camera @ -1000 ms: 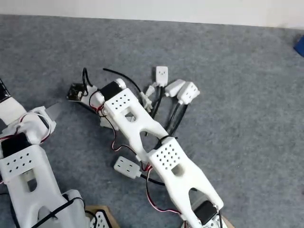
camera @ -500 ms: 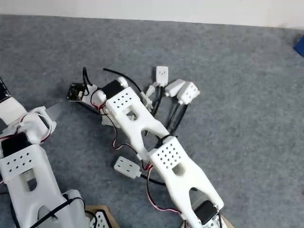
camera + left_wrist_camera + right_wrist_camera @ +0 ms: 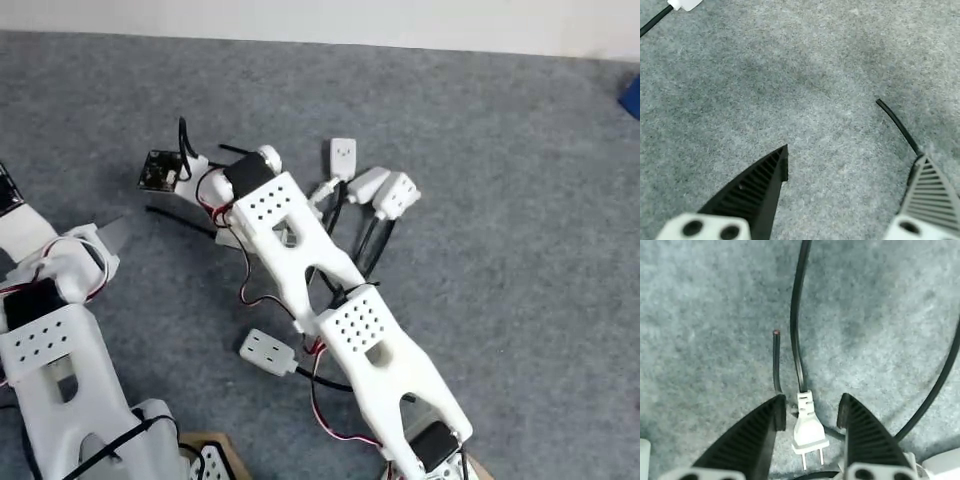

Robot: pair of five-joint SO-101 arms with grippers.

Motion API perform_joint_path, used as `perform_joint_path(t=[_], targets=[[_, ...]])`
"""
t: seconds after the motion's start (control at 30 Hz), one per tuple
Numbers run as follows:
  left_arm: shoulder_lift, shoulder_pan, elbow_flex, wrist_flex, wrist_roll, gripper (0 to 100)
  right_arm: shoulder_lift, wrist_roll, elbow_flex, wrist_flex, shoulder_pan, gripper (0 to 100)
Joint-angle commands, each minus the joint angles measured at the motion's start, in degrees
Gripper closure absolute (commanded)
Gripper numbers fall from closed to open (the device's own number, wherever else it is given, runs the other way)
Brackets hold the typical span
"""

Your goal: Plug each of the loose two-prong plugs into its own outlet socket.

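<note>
The white perforated plastic right arm [image 3: 300, 250] covers stretches of the thin black cords [image 3: 374, 250]; a white cord end [image 3: 686, 4] is cropped at the edge.

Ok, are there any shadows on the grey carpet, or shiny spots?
High view: even light, no glare; just a faint soft shadow beside the right arm. Left wrist view: a soft darker patch on the carpet beyond the open jaws. Right wrist view: the plug between the jaws is evenly lit.
</note>
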Motion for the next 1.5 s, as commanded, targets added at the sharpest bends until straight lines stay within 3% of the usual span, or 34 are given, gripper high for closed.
perform_joint_path(t=[0.0,0.2,0.77,1.0,1.3,1.47], targets=[[-0.04,0.84,-1.54,-1.05,0.44,63,1.63,0.88,-2.68,-1.01,1.1,83.3],[-0.04,0.84,-1.54,-0.97,0.44,63,8.22,0.88,-3.3,-3.74,0.92,83.3],[-0.04,0.84,-1.54,-0.88,0.44,63,3.12,0.7,-3.3,-3.47,3.65,83.3],[-0.04,0.84,-1.54,-0.97,0.44,63,3.03,0.7,-3.74,-2.59,3.3,83.3],[-0.04,0.84,-1.54,-0.88,0.44,63,3.56,0.88,-15.25,3.38,1.36,83.3],[-0.04,0.84,-1.54,-0.88,0.44,63,3.74,0.88,-13.05,2.77,1.54,83.3]])
